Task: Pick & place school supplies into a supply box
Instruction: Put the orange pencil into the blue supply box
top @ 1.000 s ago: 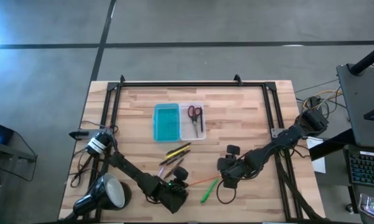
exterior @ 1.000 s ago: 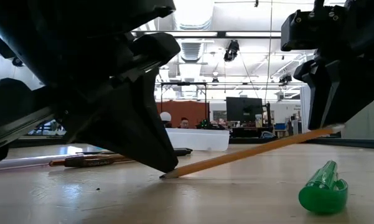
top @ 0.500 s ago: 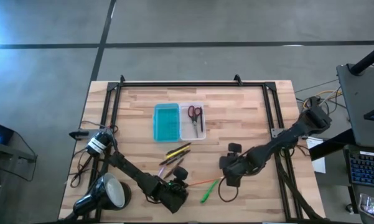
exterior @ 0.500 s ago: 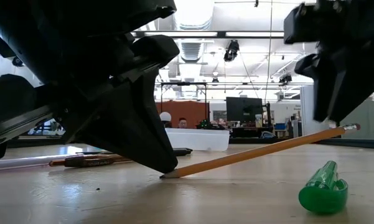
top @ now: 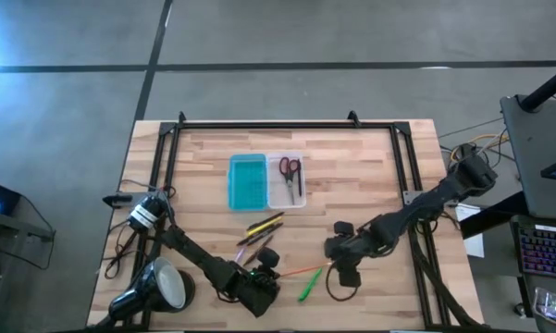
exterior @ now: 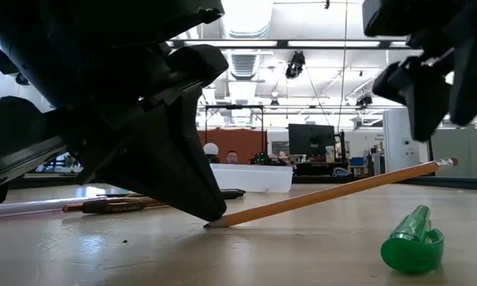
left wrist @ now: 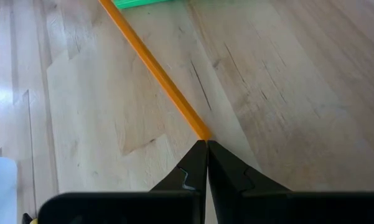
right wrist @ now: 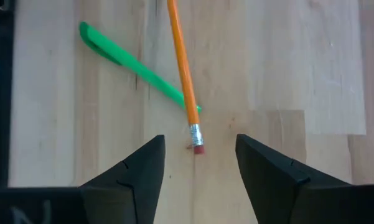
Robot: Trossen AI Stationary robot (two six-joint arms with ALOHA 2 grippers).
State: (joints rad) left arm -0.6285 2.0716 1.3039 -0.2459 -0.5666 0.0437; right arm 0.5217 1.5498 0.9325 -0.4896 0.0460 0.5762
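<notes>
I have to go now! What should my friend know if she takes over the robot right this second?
Left hand: shut on the orange pencil tip, low on the table.
Right hand: open, hovering over the pencil's eraser end.
Supply box: open; the scissors lie in its clear half.
Left to do: the orange pencil, the green marker beside it, and the pens near the box.

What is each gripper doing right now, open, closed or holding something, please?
Left gripper: closed on the tip of the orange pencil.
Right gripper: open and empty, hovering above the pencil's eraser end.
</notes>
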